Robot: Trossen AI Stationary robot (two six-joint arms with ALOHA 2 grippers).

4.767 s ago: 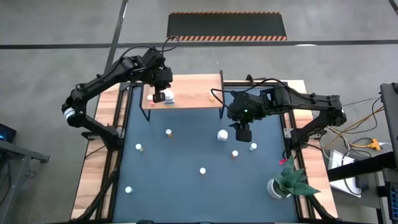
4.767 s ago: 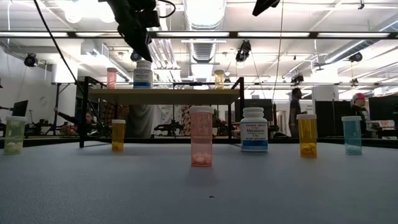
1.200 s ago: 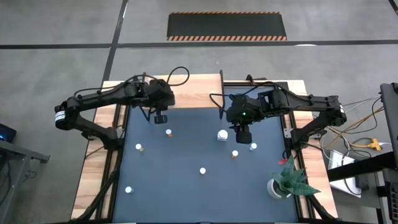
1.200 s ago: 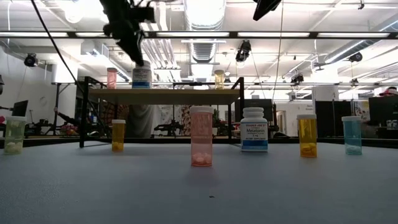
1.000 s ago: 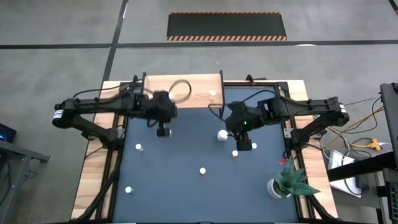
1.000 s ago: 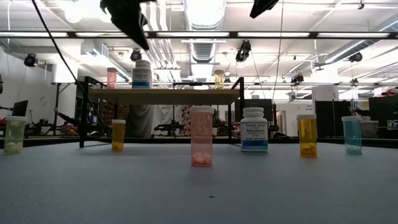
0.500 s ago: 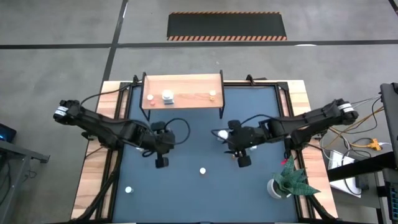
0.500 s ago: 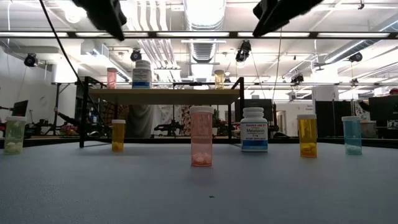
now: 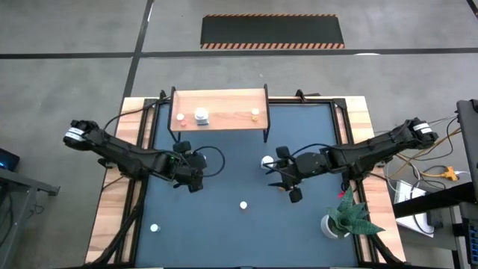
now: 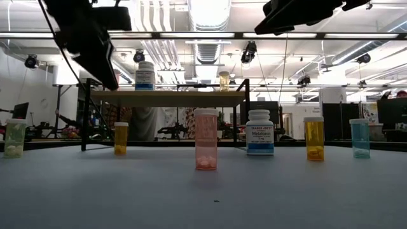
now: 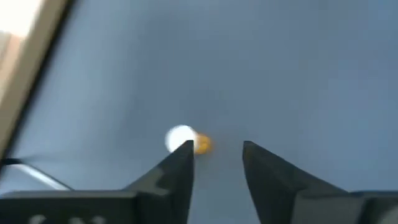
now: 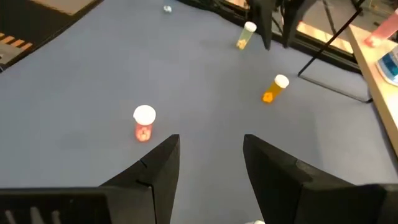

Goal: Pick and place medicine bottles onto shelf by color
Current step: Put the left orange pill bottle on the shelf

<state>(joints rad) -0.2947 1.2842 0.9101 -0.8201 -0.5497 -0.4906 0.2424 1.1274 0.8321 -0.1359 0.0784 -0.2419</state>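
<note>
Left claw over an orange bottle, right claw empty above the mat

Your left gripper (image 11: 216,158) stands partly open and empty, its dark angular fingers (image 11: 177,171) framing a small translucent orange medicine bottle with a white cap (image 11: 186,140) near the left edge of the smooth dark mat (image 9: 224,232). The bottle sits off-centre toward 1 finger, so a descent could clip the cap and topple the light cylinder. Your right gripper (image 12: 208,165) is open, holding nothing, above the mat, with a pink bottle (image 12: 143,123) off to the side. The light wooden shelf on black legs (image 9: 228,117) carries 3 bottles at the far edge.
</note>
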